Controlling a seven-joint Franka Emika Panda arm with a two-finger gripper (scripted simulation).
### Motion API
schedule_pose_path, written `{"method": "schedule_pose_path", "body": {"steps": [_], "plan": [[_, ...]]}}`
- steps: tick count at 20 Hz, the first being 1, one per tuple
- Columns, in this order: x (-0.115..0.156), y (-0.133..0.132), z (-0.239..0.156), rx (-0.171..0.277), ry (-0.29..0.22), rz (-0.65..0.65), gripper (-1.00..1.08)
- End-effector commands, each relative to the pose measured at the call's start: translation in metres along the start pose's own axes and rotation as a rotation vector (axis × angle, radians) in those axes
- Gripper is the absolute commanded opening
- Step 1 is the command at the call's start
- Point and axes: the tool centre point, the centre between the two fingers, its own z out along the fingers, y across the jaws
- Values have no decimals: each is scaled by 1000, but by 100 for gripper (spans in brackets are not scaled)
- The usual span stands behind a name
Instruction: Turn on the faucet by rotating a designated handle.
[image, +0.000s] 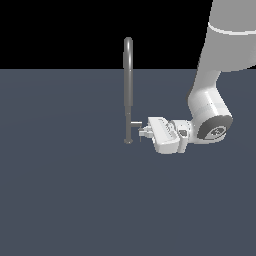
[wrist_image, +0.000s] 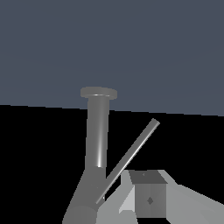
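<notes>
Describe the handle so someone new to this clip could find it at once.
Find the faucet, the tall grey pole with a curved top standing alone on the dark floor. Low on it, just above the small round base, the handle juts out as a short stub toward the exterior view's right, where the gripper sits against it. Unlike the long spout pipe, it is tiny and sideways.
</notes>
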Motion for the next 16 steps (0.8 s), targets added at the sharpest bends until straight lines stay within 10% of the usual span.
{"method": "schedule_pose_path", "body": {"steps": [1,16], "plan": [[3,-2,0,2,1,2,-100],[47,-16,-1,12,9,46,-100]]}}
